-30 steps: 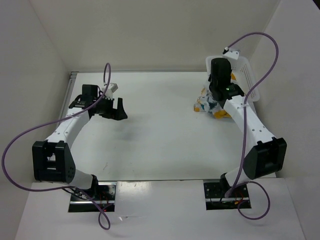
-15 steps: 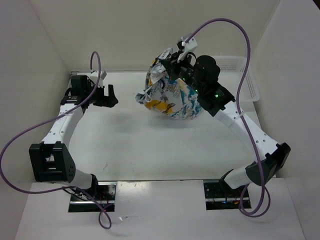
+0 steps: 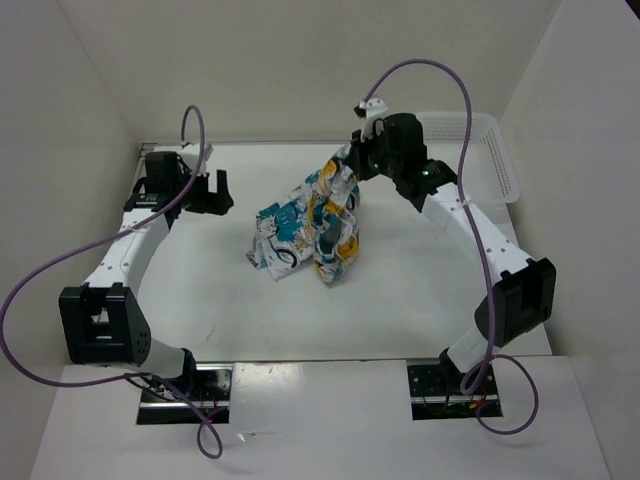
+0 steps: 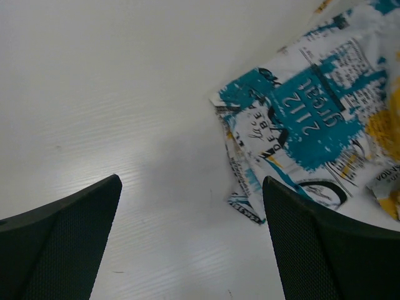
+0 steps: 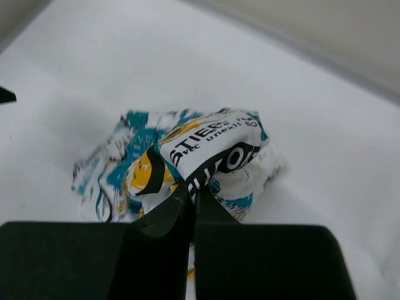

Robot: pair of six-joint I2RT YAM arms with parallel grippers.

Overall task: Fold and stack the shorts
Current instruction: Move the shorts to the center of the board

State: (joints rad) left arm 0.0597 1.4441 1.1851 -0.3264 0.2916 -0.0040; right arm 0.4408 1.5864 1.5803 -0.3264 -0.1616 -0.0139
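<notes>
The shorts (image 3: 305,225) are in the middle of the surface (image 3: 200,300), a little toward 12 o'clock. Their lower end seems to rest crumpled on the white top, and their upper end hangs from the right fingers (image 5: 190,209), which are pressed together on a bunch of the fabric at about 1 o'clock. I judge that the step in hand is to lay the shorts out flat before any fold. To do it well, the right arm should go down slowly while it draws toward 1 o'clock, so that the cloth unrolls and does not fall in a heap. The grip is on one bunched point only, so the fabric may twist. The left fingers (image 3: 222,190) stand wide apart with nothing between them, at 10 o'clock, near the shorts but not touching. They could take the free edge on their side and stretch it. Farther, at 2 o'clock against the wall, stands a white basket (image 3: 495,150), well apart from the shorts. The purple cable (image 3: 430,68) loops high over the right arm and could catch if the arm swings wide.
</notes>
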